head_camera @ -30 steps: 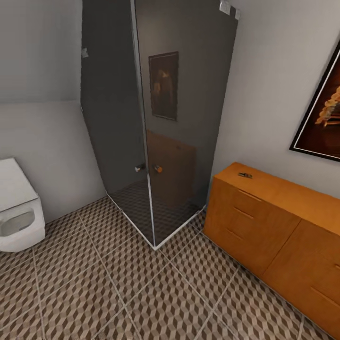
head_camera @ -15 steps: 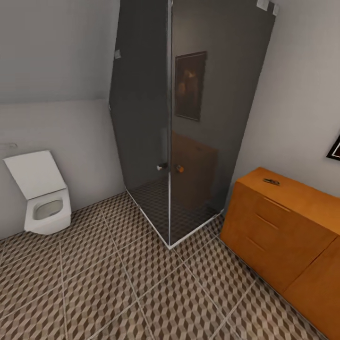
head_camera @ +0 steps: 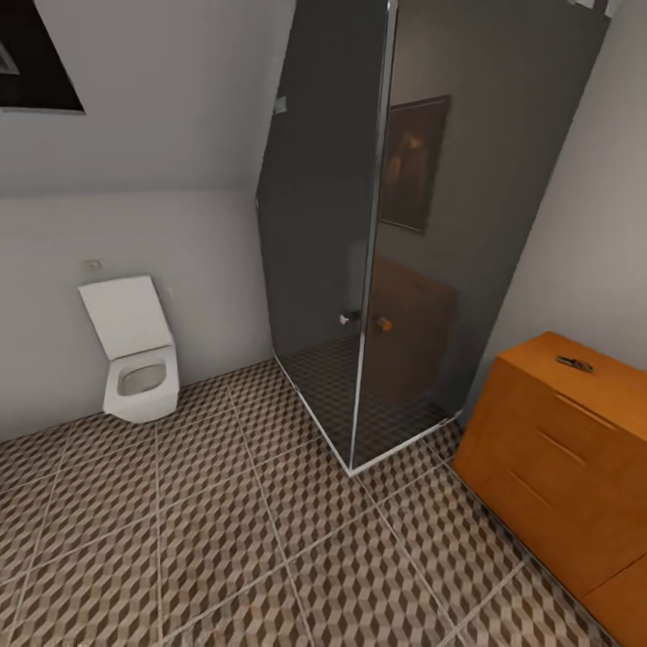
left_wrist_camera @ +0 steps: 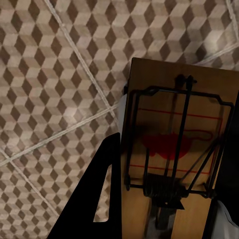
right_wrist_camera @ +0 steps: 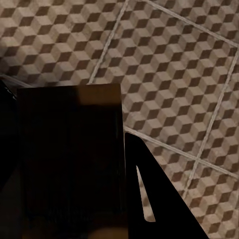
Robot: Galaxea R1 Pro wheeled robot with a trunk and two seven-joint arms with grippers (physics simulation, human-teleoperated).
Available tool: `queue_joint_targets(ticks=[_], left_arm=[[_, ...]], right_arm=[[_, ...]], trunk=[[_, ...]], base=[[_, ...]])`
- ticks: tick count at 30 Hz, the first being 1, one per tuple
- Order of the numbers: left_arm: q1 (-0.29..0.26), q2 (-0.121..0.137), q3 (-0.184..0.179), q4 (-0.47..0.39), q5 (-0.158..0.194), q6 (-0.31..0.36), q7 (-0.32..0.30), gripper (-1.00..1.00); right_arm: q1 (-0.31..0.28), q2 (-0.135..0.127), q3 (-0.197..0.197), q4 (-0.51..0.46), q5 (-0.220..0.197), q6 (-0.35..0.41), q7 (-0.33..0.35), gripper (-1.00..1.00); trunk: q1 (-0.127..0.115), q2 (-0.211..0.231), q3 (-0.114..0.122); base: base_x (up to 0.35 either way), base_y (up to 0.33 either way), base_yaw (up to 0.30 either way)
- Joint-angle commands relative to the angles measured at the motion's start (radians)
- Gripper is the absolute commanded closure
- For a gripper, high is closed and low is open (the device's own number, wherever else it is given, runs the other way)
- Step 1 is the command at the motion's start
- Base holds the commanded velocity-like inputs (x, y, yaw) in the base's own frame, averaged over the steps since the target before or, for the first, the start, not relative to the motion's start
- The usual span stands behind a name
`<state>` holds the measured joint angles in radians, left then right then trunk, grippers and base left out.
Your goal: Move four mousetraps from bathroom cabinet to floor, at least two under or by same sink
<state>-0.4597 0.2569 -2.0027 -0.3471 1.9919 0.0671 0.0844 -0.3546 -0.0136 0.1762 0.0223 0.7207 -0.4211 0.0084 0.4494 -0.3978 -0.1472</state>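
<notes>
The robot is in transit, and each arm carries a load. The left gripper (left_wrist_camera: 164, 199) has its fingers pinched on a mousetrap (left_wrist_camera: 179, 149), face up with its wire bar and red mark plain to see, above the tiled floor (left_wrist_camera: 55, 74). The right gripper (right_wrist_camera: 74, 199) is clamped on a flat wooden board (right_wrist_camera: 69, 154), dark in shadow; I take it for a second trap seen from its plain back, though I can't be sure.

From the head view, one more trap (head_camera: 575, 363) lies on top of the cabinet (head_camera: 557, 449) at the far right. The toilet (head_camera: 135, 359) sits far left and the shower stall (head_camera: 395, 243) in the middle. There is no sink ahead.

To do this well, I'd keep turning until the sink shows, hold both traps level and firmly gripped while rolling, then lower them right down to the tiles beside the sink before letting go.

Against the earlier pictures, the camera has swung left: toilet and shower have slid rightward, the cabinet is nearly off the edge, and a dark window (head_camera: 36, 54) has come in at the top left.
</notes>
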Motion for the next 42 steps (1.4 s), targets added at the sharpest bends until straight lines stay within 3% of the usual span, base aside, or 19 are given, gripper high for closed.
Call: queue_joint_targets(ticks=[1, 42], left_arm=[[-0.002, 0.001, -0.004, -0.004, 0.001, 0.0, 0.011, 1.0], [-0.002, 0.001, -0.004, -0.004, 0.001, 0.0, 0.011, 1.0]], right_arm=[[-0.001, 0.0, 0.008, 0.002, -0.012, -0.005, 0.004, 1.0], [-0.001, 0.0, 0.009, 0.004, -0.012, -0.005, 0.004, 1.0]], trunk=[[0.001, -0.002, -0.002], [0.001, -0.002, 0.04]], base=[[0.0, 0.0, 0.289], [0.0, 0.0, 0.238]])
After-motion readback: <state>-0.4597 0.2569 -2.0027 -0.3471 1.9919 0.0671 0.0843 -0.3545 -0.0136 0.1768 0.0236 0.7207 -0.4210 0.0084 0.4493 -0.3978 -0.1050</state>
